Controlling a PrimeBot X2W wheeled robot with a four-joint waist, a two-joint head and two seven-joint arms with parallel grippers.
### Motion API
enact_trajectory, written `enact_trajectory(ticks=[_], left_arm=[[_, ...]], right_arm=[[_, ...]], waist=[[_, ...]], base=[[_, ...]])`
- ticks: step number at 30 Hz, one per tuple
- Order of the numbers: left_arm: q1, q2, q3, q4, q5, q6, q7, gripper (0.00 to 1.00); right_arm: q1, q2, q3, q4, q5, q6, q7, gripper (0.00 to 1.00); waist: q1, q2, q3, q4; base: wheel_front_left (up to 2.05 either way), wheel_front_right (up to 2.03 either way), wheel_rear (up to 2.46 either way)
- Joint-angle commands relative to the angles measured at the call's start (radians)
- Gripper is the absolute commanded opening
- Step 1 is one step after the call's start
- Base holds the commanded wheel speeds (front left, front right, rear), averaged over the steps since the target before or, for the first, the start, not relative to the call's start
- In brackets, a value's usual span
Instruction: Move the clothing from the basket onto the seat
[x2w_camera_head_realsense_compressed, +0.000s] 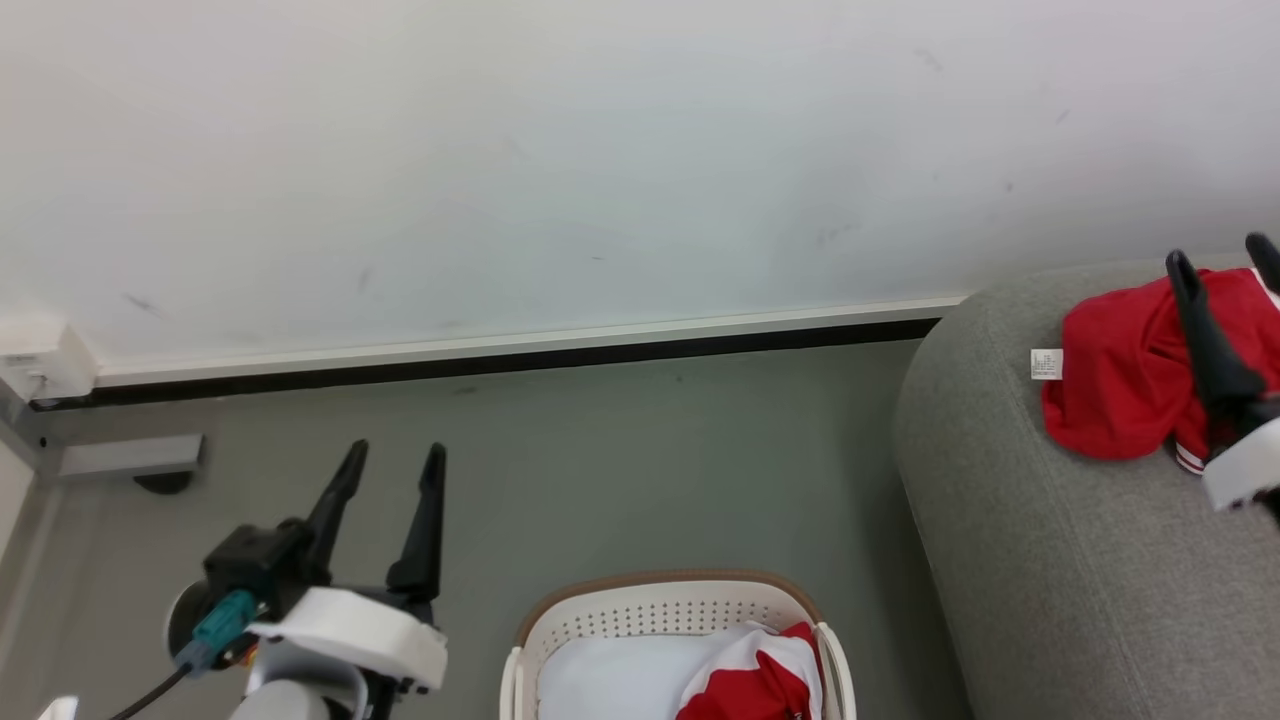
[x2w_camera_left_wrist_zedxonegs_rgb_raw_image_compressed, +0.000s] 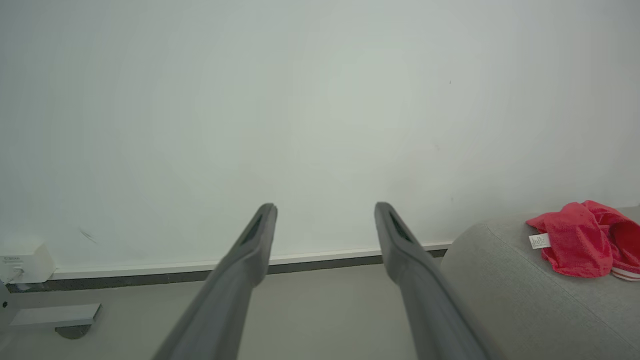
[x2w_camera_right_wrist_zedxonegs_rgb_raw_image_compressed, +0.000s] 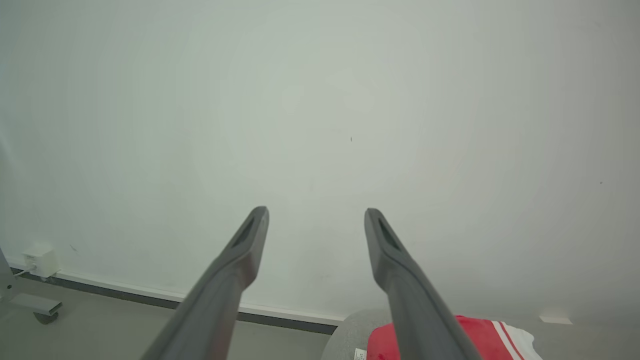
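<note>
One red garment (x2w_camera_head_realsense_compressed: 1120, 385) lies crumpled on the near rounded corner of the light grey seat (x2w_camera_head_realsense_compressed: 1050, 580), its small white label tag (x2w_camera_head_realsense_compressed: 1046, 364) sticking out on the side towards the basket. A second garment, red with a white panel (x2w_camera_head_realsense_compressed: 755, 680), lies inside the cream-white laundry basket (x2w_camera_head_realsense_compressed: 660, 605), against its right wall and next to a plain pale bluish-white sheet (x2w_camera_head_realsense_compressed: 610, 680) that takes up the left part. The basket stands on the grey floor (x2w_camera_head_realsense_compressed: 620, 470) just beside the seat, its brown rim and perforated wall showing at the bottom of the head view. The right gripper (x2w_camera_head_realsense_compressed: 1220, 250) is above the garment on the seat; its two dark fingers stand wide apart with nothing between them, and in the right wrist view they point at the wall with the red cloth below them. Whether a finger touches the cloth cannot be told. The left gripper (x2w_camera_head_realsense_compressed: 396, 449) hangs over the floor to the left of the basket, well apart from it, its fingers likewise spread and empty. Behind everything runs a white wall (x2w_camera_head_realsense_compressed: 600, 170) with a pale skirting over a dark strip, and a small white box (x2w_camera_head_realsense_compressed: 45, 362) sits at its foot on the far left.
</note>
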Motion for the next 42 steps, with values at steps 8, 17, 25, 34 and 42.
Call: enact_trajectory(ticks=[8,17,25,34,42], left_arm=[[0.15,-0.069,0.157,-0.047,0.111,0.005,-0.002,1.0],[0.253,-0.162,0.283,-0.094,0.209,-0.052,-0.002,1.0],[0.263,-0.211,0.34,-0.074,0.272,-0.115,-0.002,1.0],[0.25,-0.236,0.372,-0.067,0.301,-0.149,-0.001,1.0],[0.244,-0.242,0.386,-0.062,0.312,-0.16,-0.001,1.0]], right_arm=[[0.369,0.198,-0.316,-0.194,-0.24,-0.002,-0.001,1.0],[0.595,0.396,-0.45,-0.339,-0.373,-0.002,-0.001,1.0],[0.606,0.437,-0.427,-0.345,-0.429,-0.002,-0.001,1.0],[0.586,0.451,-0.416,-0.336,-0.432,-0.002,-0.001,1.0],[0.579,0.461,-0.421,-0.325,-0.425,-0.002,-0.001,1.0]], waist=[[0.0003,0.0,-0.02,0.04],[0.0003,0.0,-0.024,0.043],[0.0003,0.0,-0.023,0.021],[0.0003,0.0,-0.017,0.011],[0.0003,0.0,-0.012,0.008]], base=[[0.0,0.0,0.0],[0.0,0.0,0.0],[0.0,0.0,0.0],[0.0,0.0,0.0],[0.0,0.0,0.0]])
